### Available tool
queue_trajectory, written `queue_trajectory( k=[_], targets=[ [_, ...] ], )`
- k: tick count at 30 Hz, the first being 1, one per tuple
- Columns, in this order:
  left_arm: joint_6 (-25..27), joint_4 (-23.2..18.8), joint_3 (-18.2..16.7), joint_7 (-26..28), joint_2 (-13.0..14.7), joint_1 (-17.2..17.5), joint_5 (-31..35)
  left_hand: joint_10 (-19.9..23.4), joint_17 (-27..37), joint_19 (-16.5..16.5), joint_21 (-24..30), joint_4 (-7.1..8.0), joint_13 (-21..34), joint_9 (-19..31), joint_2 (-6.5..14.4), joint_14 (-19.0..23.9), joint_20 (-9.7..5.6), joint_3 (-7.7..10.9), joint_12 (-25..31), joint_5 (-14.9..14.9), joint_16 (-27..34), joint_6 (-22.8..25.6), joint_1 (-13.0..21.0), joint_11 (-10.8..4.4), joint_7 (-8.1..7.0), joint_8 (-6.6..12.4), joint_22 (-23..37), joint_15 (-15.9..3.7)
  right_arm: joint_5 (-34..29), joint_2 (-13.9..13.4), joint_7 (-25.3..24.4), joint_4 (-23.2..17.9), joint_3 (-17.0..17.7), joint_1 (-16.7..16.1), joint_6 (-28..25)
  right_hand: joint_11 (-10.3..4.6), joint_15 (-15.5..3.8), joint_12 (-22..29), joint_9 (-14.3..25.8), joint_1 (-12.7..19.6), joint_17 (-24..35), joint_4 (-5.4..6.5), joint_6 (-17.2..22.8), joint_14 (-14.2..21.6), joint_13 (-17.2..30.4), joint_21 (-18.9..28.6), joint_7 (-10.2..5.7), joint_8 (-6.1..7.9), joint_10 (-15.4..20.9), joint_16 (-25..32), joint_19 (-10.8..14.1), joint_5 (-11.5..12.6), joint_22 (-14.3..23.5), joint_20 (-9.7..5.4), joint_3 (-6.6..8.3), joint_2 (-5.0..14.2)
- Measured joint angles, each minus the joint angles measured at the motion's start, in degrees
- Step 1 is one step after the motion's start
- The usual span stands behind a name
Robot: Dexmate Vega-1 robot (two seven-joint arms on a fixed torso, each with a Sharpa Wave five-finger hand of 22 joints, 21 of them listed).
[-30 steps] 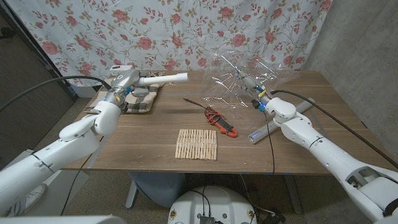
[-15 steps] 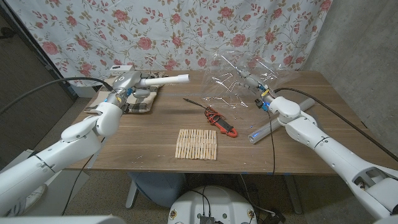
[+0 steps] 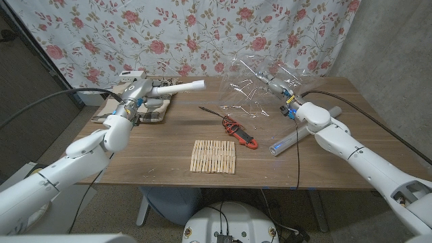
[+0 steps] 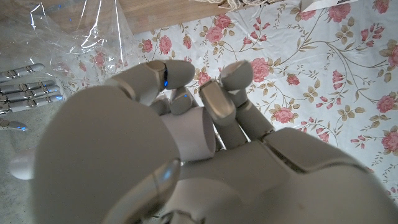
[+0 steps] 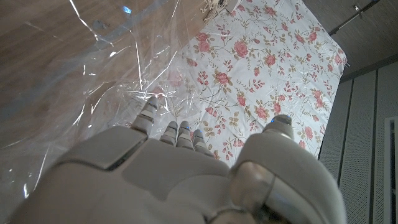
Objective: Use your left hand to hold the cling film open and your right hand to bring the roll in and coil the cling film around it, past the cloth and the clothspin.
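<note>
Since earlier, my left hand (image 3: 137,93) nudged rightward, upper left, fingers clamped on white roll (image 3: 177,87). Right hand (image 3: 277,88), upper right, hovers open by the cling film (image 3: 260,84). Wooden table (image 3: 162,148); floral curtain (image 3: 169,34) behind.

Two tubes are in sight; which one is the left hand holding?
The white roll, held off the table by the left hand above the cloth. The other tube lies on the table by the right arm.

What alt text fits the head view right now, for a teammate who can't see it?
Left hand holds a white roll level above a checked cloth; open right hand hovers by crinkled cling film on the table. Wooden clothespins lie near the front edge.
</note>
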Motion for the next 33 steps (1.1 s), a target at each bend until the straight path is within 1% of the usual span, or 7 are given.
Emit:
queue_trajectory(
  k=[3,5,6,9,14,20,33],
  targets=[
    [-0.2,0.2,0.0,0.0,-0.2,-0.1,-0.1,0.0,0.0,0.3,0.0,0.0,0.0,0.0,0.1,0.3,-0.09,0.0,0.0,0.0,0.0,0.0,0.1,-0.01,0.0,0.01,0.8,0.1,-0.6,-0.6,-0.1,-0.6,0.1,0.0,-0.2,-0.28,-0.29,0.0,0.0,0.5,0.0,-0.3,0.2,0.3,0.0,0.0,-0.2,0.39,0.3,0.4,0.5,0.0,0.0,-0.1,-0.01,0.0],
    [-0.5,0.4,0.1,0.0,-0.5,-0.3,-0.3,0.0,-0.2,1.3,0.0,0.0,0.0,0.0,0.4,1.2,-0.41,0.0,0.0,0.0,-0.2,-0.4,0.4,-0.02,0.12,0.15,1.9,0.1,-1.0,-1.1,-0.4,-1.0,0.4,0.0,-0.4,-0.42,-0.29,0.1,0.0,0.7,0.0,-0.55,0.6,0.3,0.0,0.0,-0.11,0.39,0.4,0.4,0.5,0.0,0.0,-0.1,0.24,0.22],
    [-0.6,0.6,0.3,0.0,-0.7,-0.5,-0.4,0.0,-0.3,2.0,0.0,0.0,0.0,0.0,0.6,1.7,-0.49,-0.01,0.0,0.0,-0.3,-0.8,0.6,-0.02,0.22,0.74,2.5,0.08,-1.3,-1.3,-0.6,-1.2,0.5,0.0,-0.4,-0.6,-0.29,0.2,0.0,0.7,0.0,-0.54,0.6,0.3,0.0,0.0,-0.18,0.39,0.6,0.4,0.5,0.0,0.0,-0.1,0.23,0.22],
    [-1.0,1.0,0.5,0.0,-1.0,-0.9,-0.7,0.1,-0.3,2.9,0.3,0.11,0.0,0.0,0.9,2.8,-1.01,-0.13,0.0,0.0,-0.4,-1.4,1.4,-0.12,0.8,1.3,4.9,0.14,-1.7,-1.7,-0.8,-1.6,0.7,-0.2,-0.5,-0.59,-0.29,0.2,0.0,0.9,0.0,-0.54,0.6,0.3,0.0,0.0,-0.18,0.39,0.6,0.4,0.7,0.0,0.0,-0.26,0.23,0.01],
    [-1.1,1.3,1.2,-0.2,-1.4,-1.6,-0.6,0.1,-0.3,3.0,0.0,0.35,0.0,0.0,1.0,2.9,-1.08,-0.03,0.0,0.5,-0.4,-2.0,1.5,-0.12,0.52,1.53,9.5,0.3,-2.2,-2.6,-0.8,-2.0,1.0,-0.3,-0.6,-0.59,-0.4,0.2,0.0,1.1,0.0,-0.78,0.6,0.8,0.0,0.0,-0.18,0.39,0.6,0.4,0.8,0.0,0.0,-0.4,0.47,0.23],
    [-0.6,1.3,2.0,-0.4,-1.7,-2.2,0.1,0.1,-0.3,3.0,-1.1,0.43,0.0,0.0,1.0,2.9,-1.08,0.05,0.0,0.9,-0.5,-2.2,1.5,-0.12,0.42,1.97,10.0,0.3,-3.0,-4.1,-0.3,-2.6,1.2,-0.3,-1.2,-0.9,-0.4,0.2,0.0,1.7,0.0,-1.01,0.6,0.8,0.0,0.0,-0.18,0.39,0.9,0.4,1.0,0.0,0.0,-0.21,0.71,0.23],
    [0.9,0.9,2.7,-0.5,-1.9,-2.9,1.0,0.1,-0.3,3.0,-1.7,0.42,0.0,0.0,0.8,2.9,-0.99,0.04,0.0,0.9,-0.5,-1.7,1.3,-0.12,-0.1,1.98,9.1,0.24,-5.4,-7.8,1.6,-3.4,1.1,0.3,-2.6,-0.9,-0.63,0.2,0.0,2.6,0.0,-1.58,0.6,1.0,0.0,0.0,-0.18,0.39,0.9,0.4,1.4,0.0,0.0,-0.19,1.28,0.67]
  ],
)
